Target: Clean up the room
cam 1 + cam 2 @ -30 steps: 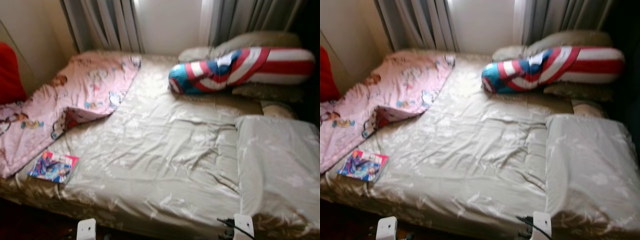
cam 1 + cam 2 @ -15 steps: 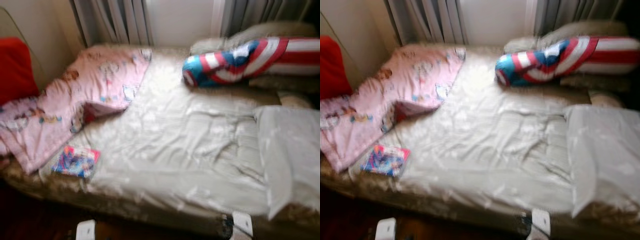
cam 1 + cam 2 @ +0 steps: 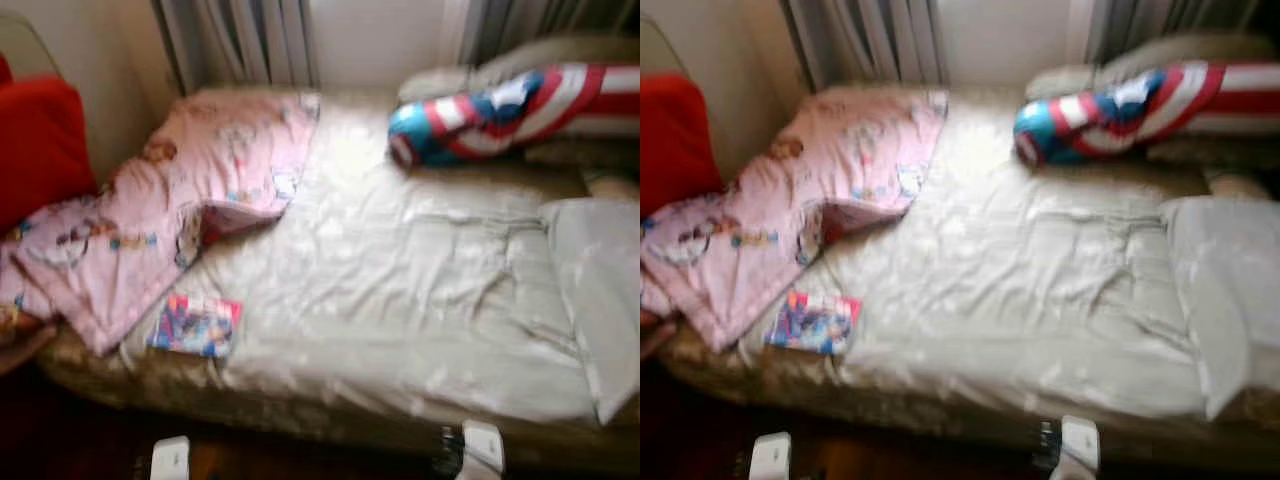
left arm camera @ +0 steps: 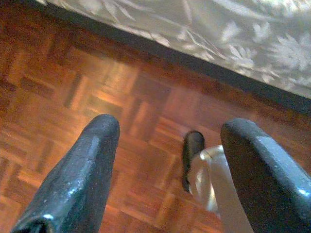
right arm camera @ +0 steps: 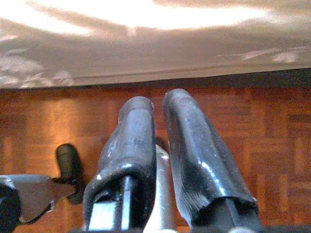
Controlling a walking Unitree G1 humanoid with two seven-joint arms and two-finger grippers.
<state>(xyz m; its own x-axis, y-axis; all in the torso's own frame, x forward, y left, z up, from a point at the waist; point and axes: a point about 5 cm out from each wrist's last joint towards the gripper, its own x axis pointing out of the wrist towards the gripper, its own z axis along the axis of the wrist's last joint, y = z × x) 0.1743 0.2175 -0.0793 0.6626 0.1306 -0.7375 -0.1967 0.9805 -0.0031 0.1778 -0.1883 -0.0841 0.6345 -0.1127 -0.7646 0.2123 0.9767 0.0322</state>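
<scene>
left gripper (image 4: 165, 160): hangs low over the wood floor (image 4: 73, 97), fingers (image 4: 82, 170) spread wide apart, nothing between them; edge of the patterned bedspread (image 4: 233, 34) just ahead
right gripper (image 5: 158, 145): also low over the floor, fingers (image 5: 129, 141) pressed together, holding nothing; bed edge in front of it
robot parts: two white blocks cut off at the bottom of the head views, left one (image 3: 170, 460), right one (image 3: 482, 447)
book (image 3: 195, 325): small colourful cover, lies flat near the front left edge of the bed (image 3: 400, 300), just beside the lower corner of the pink blanket; long axis roughly parallel to the bed's front edge, slightly tilted; cover art too blurred to read
pink blanket (image 3: 160, 210): crumpled over the bed's left side, long axis runs from the front left corner diagonally to the back middle; one corner folded under, cartoon print not legible
grey sheet (image 3: 600, 290): folded on the right side, cut off by the frame edge
striped cushion (image 3: 500, 110): red, white and blue, long axis across the bed at the back right, blue end points toward the bed's middle; right end cut off
beige pillows (image 3: 550, 60): behind and under the cushion, partly hidden
red object (image 3: 35, 140): far left by the wall, cut off, cannot tell what it is
curtains (image 3: 240, 40): grey, behind the bed
image quality: head views blurred
</scene>
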